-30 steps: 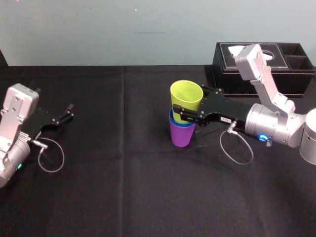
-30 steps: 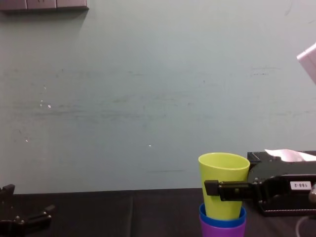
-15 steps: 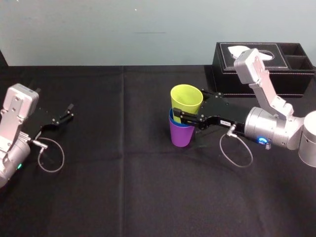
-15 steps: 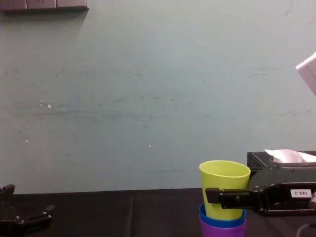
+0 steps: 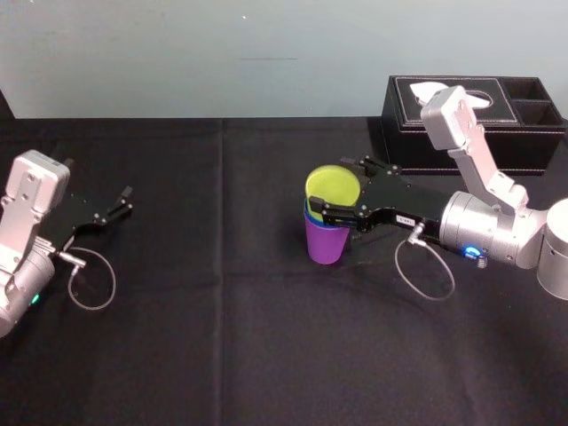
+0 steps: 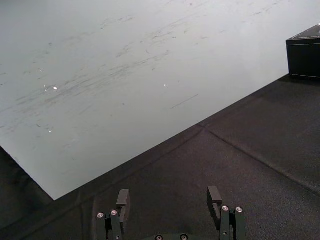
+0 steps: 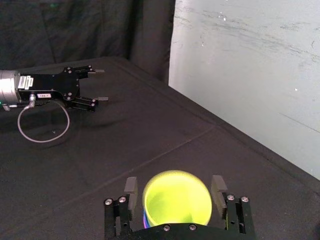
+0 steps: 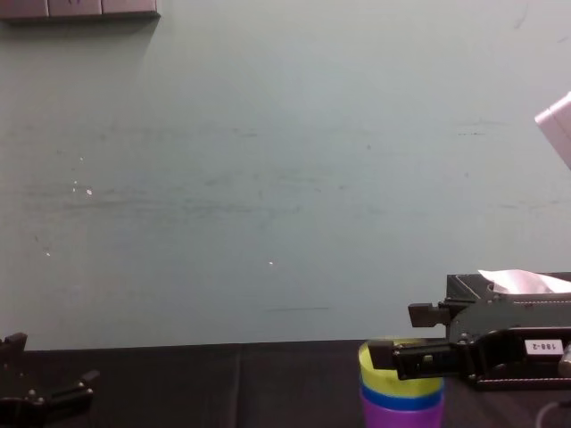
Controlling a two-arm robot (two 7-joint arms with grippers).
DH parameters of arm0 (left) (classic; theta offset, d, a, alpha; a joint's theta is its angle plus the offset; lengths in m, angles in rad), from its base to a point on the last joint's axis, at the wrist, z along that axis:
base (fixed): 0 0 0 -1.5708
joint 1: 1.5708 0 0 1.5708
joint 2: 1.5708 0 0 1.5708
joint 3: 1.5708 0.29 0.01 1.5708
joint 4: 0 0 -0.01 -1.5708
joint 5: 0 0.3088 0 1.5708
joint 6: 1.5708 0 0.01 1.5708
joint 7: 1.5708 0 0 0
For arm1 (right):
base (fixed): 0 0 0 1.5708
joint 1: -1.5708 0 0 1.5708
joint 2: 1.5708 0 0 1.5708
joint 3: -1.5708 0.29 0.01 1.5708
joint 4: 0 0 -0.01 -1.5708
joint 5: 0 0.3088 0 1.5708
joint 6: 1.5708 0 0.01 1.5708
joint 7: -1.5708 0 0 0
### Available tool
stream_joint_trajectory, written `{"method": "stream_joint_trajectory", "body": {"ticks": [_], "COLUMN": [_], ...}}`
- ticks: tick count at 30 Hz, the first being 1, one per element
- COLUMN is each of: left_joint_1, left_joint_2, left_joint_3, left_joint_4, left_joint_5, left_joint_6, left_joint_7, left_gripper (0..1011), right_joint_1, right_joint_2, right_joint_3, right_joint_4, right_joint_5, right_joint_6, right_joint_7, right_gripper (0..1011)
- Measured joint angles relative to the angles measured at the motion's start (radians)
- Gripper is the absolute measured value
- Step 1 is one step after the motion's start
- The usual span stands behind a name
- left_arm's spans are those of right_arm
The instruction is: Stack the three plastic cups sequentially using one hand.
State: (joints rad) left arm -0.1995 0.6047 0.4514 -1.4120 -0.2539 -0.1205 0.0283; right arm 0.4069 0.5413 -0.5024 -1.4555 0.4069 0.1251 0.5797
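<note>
Yellow-green cup [image 5: 333, 184] nested in blue cup [image 8: 401, 399] and purple cup [image 5: 327, 244], 3 o'clock of centre; right pincer [image 5: 342, 186] straddles it, released to let it seat; left pincer [image 5: 130, 200] idle, 9 o'clock.

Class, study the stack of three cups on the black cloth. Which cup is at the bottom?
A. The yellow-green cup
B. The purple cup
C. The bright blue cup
B: in the chest view the purple cup is lowest, the blue cup shows as a rim just above it, and the yellow-green cup is nested on top.
</note>
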Motion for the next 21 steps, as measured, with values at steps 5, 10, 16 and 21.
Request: {"method": "stream_joint_trajectory", "body": {"ticks": [5, 10, 16, 21], "left_joint_1": [0.000, 0.000, 0.000, 0.000], "left_joint_2": [0.000, 0.000, 0.000, 0.000], "left_joint_3": [0.000, 0.000, 0.000, 0.000], "left_joint_4": [0.000, 0.000, 0.000, 0.000], "left_joint_5": [0.000, 0.000, 0.000, 0.000], "left_joint_6": [0.000, 0.000, 0.000, 0.000], "left_joint_7": [0.000, 0.000, 0.000, 0.000], "left_gripper": [1011, 1011, 1011, 1012], "right_joint_1": [0.000, 0.000, 0.000, 0.000], "right_joint_2": [0.000, 0.000, 0.000, 0.000], "right_joint_3": [0.000, 0.000, 0.000, 0.000], "right_joint_4": [-0.001, -0.001, -0.001, -0.001], "right_joint_5": [0.000, 0.000, 0.000, 0.000], "right_joint_6": [0.000, 0.001, 0.001, 0.001], "right_joint_7": [-0.001, -0.001, -0.001, -0.001], "right_gripper": [1003, 1002, 1003, 1003]}}
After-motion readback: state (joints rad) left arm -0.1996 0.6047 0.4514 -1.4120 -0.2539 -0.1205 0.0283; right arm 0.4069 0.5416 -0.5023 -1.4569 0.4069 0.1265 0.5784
